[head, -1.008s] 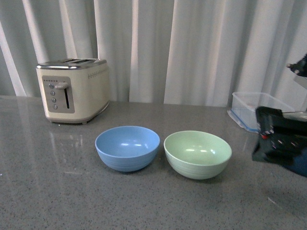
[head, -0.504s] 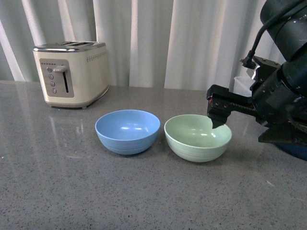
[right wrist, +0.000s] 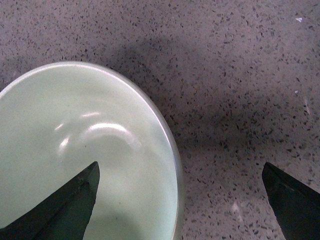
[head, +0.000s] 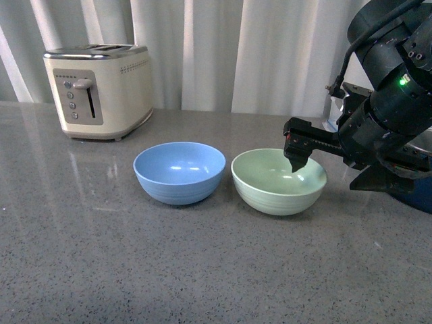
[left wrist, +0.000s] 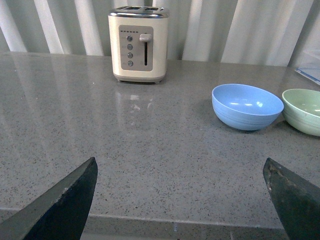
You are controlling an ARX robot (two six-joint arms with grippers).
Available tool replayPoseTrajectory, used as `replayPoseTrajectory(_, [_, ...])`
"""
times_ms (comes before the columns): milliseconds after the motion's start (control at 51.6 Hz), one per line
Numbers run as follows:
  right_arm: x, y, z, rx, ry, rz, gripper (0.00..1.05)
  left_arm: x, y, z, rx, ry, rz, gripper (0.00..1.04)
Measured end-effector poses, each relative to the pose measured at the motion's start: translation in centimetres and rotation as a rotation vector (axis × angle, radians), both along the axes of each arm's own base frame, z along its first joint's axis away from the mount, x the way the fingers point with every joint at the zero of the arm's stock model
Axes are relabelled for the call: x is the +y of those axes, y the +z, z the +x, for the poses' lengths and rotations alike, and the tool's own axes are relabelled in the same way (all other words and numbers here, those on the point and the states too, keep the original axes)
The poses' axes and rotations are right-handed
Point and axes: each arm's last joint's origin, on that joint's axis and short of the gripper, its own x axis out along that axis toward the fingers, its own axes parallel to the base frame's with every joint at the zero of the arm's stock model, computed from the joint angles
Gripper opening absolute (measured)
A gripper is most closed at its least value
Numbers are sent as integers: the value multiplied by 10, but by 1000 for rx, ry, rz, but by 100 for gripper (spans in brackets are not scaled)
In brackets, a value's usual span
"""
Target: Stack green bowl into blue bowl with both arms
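Noted right gripper (right wrist: 180, 170) wide open astride green bowl (head: 278, 181) rim, one finger above the hollow, other outside; left gripper (left wrist: 180, 172) open too, blue bowl (head: 179, 172) well ahead of its fingers; risk of shallow pinch slipping, shoving green bowl against blue.

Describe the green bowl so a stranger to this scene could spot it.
From the cream toaster at back left, look right and nearer: two matching bowls sit side by side. The green bowl is the right-hand one, pale mint, unlike the sky-blue bowl.
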Motion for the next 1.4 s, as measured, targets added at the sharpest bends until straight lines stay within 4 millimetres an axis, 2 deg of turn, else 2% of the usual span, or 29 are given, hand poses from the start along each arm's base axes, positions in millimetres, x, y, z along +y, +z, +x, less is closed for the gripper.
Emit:
replayPoseTrajectory(252, [1,-7,12,9,32,-5,94,0,0,0,0,0,0,98])
replayPoseTrajectory(950, [-4,-14,16,-8,41,0,1,0,0,0,0,0,0,98])
replayPoseTrajectory(1396, [-19,2,16,-52,42,-18,1,0,0,0,0,0,0,98])
